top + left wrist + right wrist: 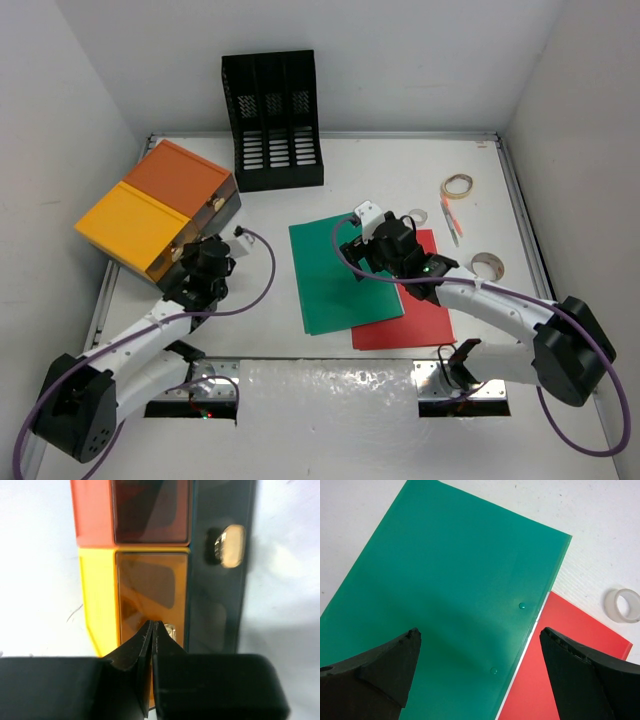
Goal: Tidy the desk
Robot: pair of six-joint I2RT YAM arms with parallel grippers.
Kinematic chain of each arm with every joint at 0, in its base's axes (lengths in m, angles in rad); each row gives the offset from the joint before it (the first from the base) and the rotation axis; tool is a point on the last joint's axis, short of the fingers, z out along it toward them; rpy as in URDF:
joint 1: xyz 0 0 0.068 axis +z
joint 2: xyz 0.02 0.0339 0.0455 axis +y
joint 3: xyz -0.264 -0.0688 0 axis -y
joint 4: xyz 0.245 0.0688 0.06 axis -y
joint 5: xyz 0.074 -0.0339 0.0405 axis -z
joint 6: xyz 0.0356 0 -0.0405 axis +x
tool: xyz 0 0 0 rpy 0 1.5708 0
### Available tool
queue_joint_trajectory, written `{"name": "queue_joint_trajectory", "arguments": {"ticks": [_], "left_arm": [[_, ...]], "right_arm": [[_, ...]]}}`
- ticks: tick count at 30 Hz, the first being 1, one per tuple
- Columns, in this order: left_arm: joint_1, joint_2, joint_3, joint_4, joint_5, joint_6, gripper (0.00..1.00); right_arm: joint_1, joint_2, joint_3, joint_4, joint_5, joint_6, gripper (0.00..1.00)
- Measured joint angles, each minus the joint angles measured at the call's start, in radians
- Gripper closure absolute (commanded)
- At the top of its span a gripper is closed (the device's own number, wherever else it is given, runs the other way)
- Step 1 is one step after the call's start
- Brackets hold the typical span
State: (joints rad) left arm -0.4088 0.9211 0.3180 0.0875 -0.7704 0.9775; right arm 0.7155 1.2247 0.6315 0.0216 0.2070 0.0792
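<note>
The left gripper (153, 629) is fully closed just beside the knob (171, 630) of the yellow drawer (150, 590), seemingly holding nothing, so a pull may slip off. The right gripper (480, 632) hangs wide open and empty over the green folder (445, 580) on the white desk (400, 170), which lies under everything. No writing or brand is readable.

The file rack (272, 120) stands at the rear of the desk (380, 170), left of centre. The drawer box (155, 205) lies at the left edge, in front of the rack, set at an angle. At centre, the upper folder (335, 285) overlaps the left part of the lower folder (420, 320). Right of the folders lie the pen (451, 222) and, in front of it, the tape roll (488, 266). The left gripper (152, 626) is at the drawer box's front face. The right gripper (479, 632) hangs over the upper folder.
</note>
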Motion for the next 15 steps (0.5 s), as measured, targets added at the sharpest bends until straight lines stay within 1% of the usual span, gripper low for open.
{"name": "queue_joint_trajectory", "arguments": {"ticks": [5, 9, 10, 11, 12, 13, 14, 15], "left_arm": [[-0.038, -0.026, 0.064, -0.159, 0.081, -0.071, 1.00], [-0.051, -0.033, 0.075, -0.246, 0.127, -0.105, 0.99], [-0.051, -0.033, 0.077, -0.267, 0.124, -0.116, 0.91], [-0.051, -0.033, 0.082, -0.283, 0.117, -0.122, 0.72], [-0.051, -0.031, 0.090, -0.295, 0.100, -0.125, 0.67], [-0.051, -0.027, 0.100, -0.298, 0.078, -0.132, 0.63], [-0.051, -0.021, 0.108, -0.292, 0.052, -0.137, 0.50], [-0.051, -0.015, 0.111, -0.279, 0.026, -0.130, 0.42]], "right_arm": [[0.000, -0.006, 0.008, -0.008, 0.000, 0.000, 0.01], [0.000, -0.021, 0.008, -0.008, 0.000, 0.000, 0.01], [0.000, -0.025, 0.008, -0.008, 0.000, 0.000, 0.01], [0.000, -0.027, 0.008, -0.008, 0.000, 0.000, 0.01], [0.000, -0.027, 0.008, -0.008, 0.000, 0.000, 0.01], [0.000, -0.027, 0.008, -0.008, 0.000, 0.000, 0.01], [0.000, -0.027, 0.008, -0.008, 0.000, 0.000, 0.01], [0.000, -0.027, 0.008, -0.008, 0.000, 0.000, 0.01]]}}
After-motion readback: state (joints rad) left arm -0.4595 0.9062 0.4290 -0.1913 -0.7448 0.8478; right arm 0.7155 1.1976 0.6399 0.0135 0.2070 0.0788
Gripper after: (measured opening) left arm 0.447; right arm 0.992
